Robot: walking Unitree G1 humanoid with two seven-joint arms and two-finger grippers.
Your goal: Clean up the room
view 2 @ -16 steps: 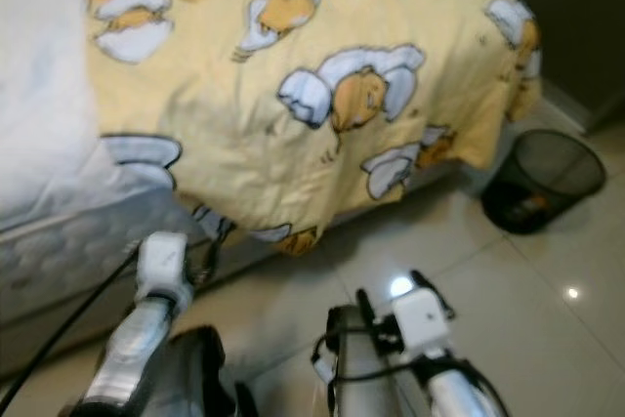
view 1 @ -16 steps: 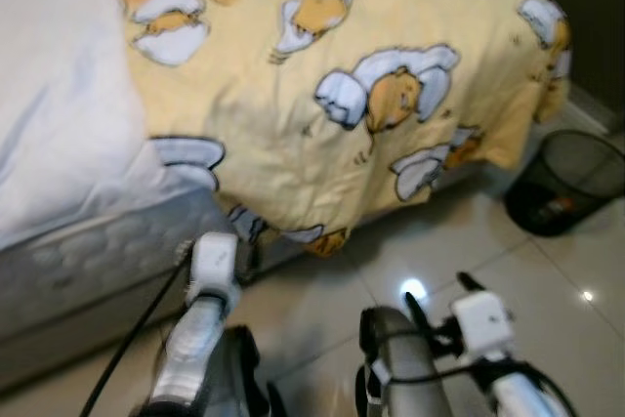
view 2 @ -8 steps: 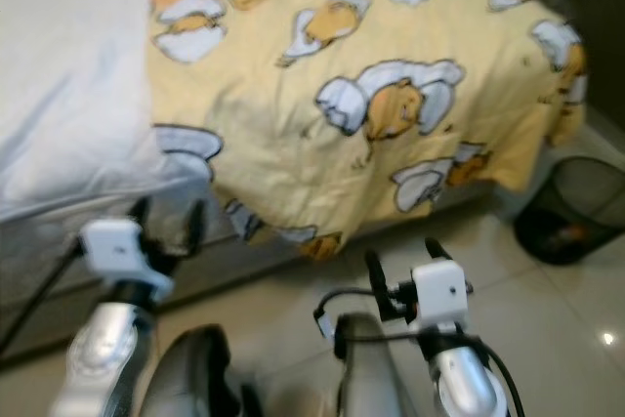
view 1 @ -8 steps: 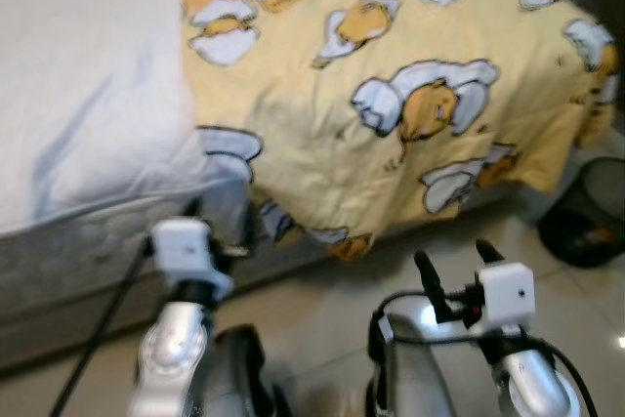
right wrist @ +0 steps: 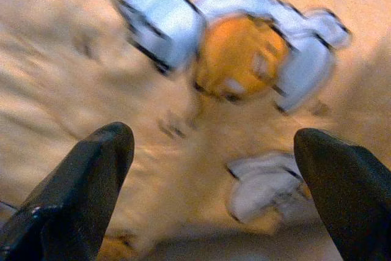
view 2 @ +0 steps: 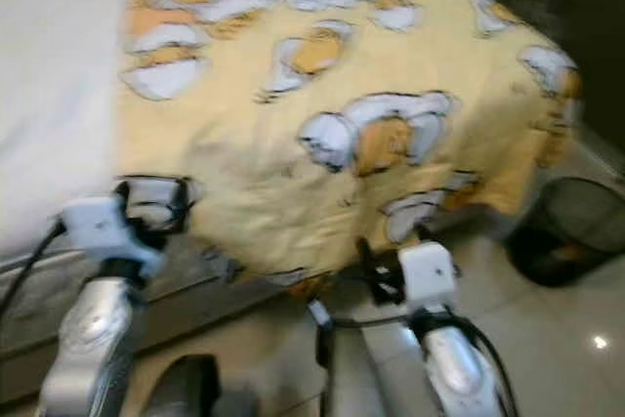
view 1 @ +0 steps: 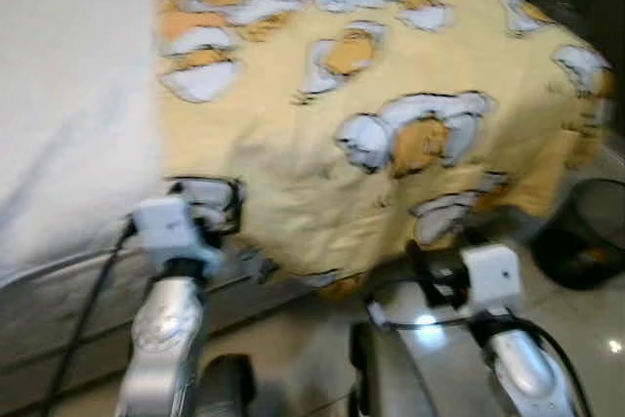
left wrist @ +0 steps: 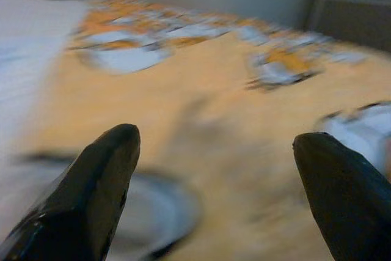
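Left eye view has your yellow blanket (view 1: 391, 114) with the cartoon print draped over the bed (view 1: 68, 124), hanging down the edge toward the floor (view 1: 586, 339). Your left hand (left wrist: 214, 181) is at about 9 o'clock, fingers spread wide, right up against the blanket's hem. Right hand (right wrist: 214, 194) sits at 4 o'clock, also wide open, near the hanging edge. Black mesh bin (view 1: 586, 241) at 3 o'clock.

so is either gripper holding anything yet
No. Both the left gripper and the right gripper are open with nothing between their fingers, pointed at the yellow blanket.
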